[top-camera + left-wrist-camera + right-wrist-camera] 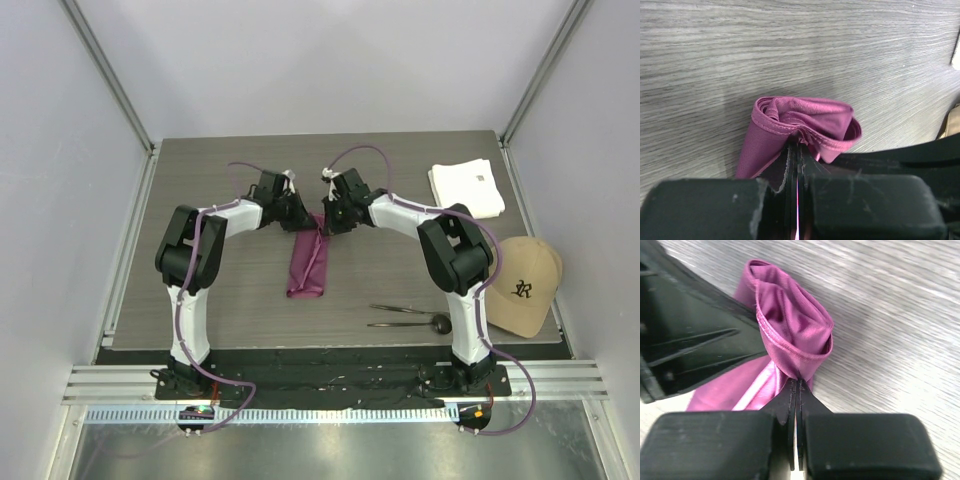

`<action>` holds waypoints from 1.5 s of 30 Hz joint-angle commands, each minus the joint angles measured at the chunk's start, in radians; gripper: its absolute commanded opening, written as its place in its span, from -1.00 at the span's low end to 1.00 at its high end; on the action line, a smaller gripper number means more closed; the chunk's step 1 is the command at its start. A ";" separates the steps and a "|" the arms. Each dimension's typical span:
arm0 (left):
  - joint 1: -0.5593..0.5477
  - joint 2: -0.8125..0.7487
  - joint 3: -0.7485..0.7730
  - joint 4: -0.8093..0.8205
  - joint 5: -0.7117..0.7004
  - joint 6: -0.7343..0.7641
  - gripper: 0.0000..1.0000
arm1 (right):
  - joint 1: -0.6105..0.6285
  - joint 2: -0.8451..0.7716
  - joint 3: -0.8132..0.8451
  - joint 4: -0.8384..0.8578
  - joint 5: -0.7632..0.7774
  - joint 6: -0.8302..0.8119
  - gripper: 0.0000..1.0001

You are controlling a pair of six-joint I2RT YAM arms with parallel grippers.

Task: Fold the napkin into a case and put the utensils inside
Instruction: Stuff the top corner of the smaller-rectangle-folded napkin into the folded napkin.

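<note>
The napkin (308, 262) is a long, narrow magenta strip lying down the middle of the table, its far end lifted and bunched. My left gripper (303, 220) and right gripper (327, 224) meet at that far end, each shut on a pinch of the cloth. In the left wrist view the fabric (800, 117) curls into a loop just beyond the shut left gripper (800, 146). The right wrist view shows the same loop of napkin (790, 330) pinched by the shut right gripper (797, 381). The two dark utensils (405, 315) lie side by side at the near right, the spoon's round head (440, 322) pointing right.
A folded white cloth (467, 188) lies at the far right corner. A tan cap (525, 285) sits at the right edge, close to the right arm's base. Grey walls and metal posts enclose the table on three sides.
</note>
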 commanded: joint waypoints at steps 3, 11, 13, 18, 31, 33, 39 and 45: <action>0.000 -0.093 -0.054 -0.025 -0.040 0.014 -0.92 | -0.011 -0.020 0.059 -0.055 0.040 -0.049 -0.93; 0.007 -0.089 -0.031 -0.045 -0.037 0.008 -0.82 | -0.009 -0.009 0.125 -0.069 0.020 -0.043 -0.69; 0.007 -0.096 -0.034 -0.042 -0.034 0.002 -0.82 | -0.011 -0.023 0.120 -0.070 0.023 -0.054 -0.43; 0.007 -0.116 -0.043 -0.042 -0.040 -0.009 -0.81 | -0.006 -0.005 0.161 -0.106 0.054 -0.106 -0.23; 0.007 -0.073 0.021 -0.049 -0.037 -0.027 -0.80 | 0.026 0.108 0.299 -0.170 0.068 -0.157 -0.46; 0.007 -0.066 0.024 -0.042 -0.034 -0.032 -0.80 | 0.026 0.112 0.304 -0.170 0.077 -0.160 -0.47; 0.000 -0.041 0.044 -0.042 -0.031 -0.032 -0.81 | 0.029 0.118 0.318 -0.178 0.112 -0.174 -0.43; -0.003 -0.029 0.040 -0.043 -0.037 -0.026 -0.82 | 0.032 0.123 0.329 -0.190 0.144 -0.192 -0.38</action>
